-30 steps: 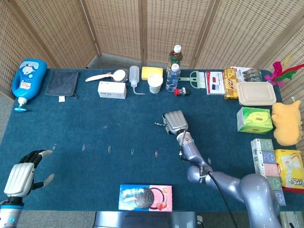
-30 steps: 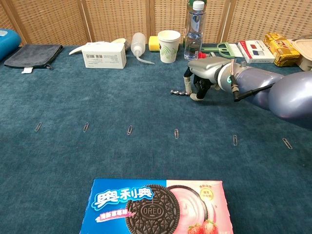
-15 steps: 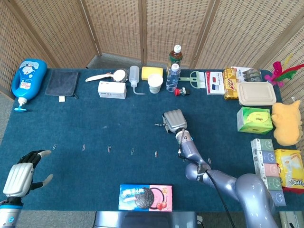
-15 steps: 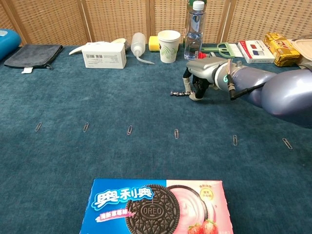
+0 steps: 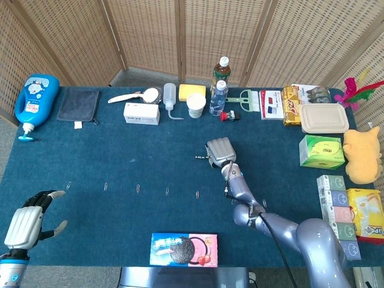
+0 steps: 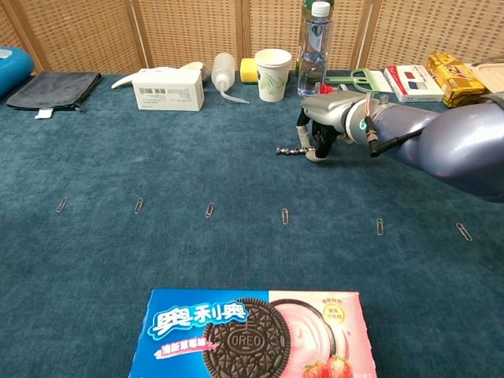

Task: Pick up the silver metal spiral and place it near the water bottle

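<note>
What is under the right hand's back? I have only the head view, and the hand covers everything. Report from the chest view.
Observer: From the chest view, the right hand has its fingers curled down, pinching one end of the silver metal spiral.
Operator: Describe how the spiral lies.
Observer: It pokes out roughly level from the fingers, toward the left side of the picture, low over the blue cloth. I cannot tell whether it touches the cloth.
</note>
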Robot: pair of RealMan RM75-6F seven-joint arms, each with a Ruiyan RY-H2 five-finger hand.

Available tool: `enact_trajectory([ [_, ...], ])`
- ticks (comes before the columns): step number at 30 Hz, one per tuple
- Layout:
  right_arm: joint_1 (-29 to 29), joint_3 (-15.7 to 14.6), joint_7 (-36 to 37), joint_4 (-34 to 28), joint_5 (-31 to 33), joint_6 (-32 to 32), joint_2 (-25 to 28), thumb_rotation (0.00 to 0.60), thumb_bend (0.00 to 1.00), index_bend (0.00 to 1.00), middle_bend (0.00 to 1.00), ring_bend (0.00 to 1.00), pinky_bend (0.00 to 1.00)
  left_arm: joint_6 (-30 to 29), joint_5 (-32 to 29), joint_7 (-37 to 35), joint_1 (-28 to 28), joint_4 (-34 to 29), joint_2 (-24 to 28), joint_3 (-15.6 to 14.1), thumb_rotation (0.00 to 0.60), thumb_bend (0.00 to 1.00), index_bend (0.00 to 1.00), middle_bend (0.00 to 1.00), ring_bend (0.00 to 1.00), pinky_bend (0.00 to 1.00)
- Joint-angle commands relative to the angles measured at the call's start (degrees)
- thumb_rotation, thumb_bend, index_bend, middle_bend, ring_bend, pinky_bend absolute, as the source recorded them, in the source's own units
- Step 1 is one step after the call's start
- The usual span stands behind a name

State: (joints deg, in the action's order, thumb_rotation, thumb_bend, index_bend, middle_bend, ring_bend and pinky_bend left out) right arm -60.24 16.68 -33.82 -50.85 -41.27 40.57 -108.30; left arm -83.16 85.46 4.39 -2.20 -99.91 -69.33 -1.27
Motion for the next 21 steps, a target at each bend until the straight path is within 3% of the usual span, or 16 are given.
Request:
enact_trajectory([
  [1,0.05,0.12,-0.83,-1.32,0.62,0.73,0.82,0.6,0.49,0.59,0.81,0.91,0.74,0.0,0.09,-0.03,-0.01,0.05,-0.05,-0.03,0.6,0.38,0.23,0.24,0.17,0.21],
  [10,1.56,0.41,-1.86,-10.87,0.7,4.83,6.13,0.6,0.51,0.62,0.83,0.91,0.74,-0.32,0.75,-0.14,-0.09,0.02,-0.2,-0.01,0.6,0.38,0.23,0.24,0.17,0.21],
  [21,6.84,-0.74,-0.38,-31.23,-4.52,12.74,18.13,0.6,0.52,0.62,0.83,0.92,0.74,-1.49,1.9,-0.29,0.33,-0.5,0.02,-0.29,0.6,0.38,0.22,0.24,0.17,0.21],
])
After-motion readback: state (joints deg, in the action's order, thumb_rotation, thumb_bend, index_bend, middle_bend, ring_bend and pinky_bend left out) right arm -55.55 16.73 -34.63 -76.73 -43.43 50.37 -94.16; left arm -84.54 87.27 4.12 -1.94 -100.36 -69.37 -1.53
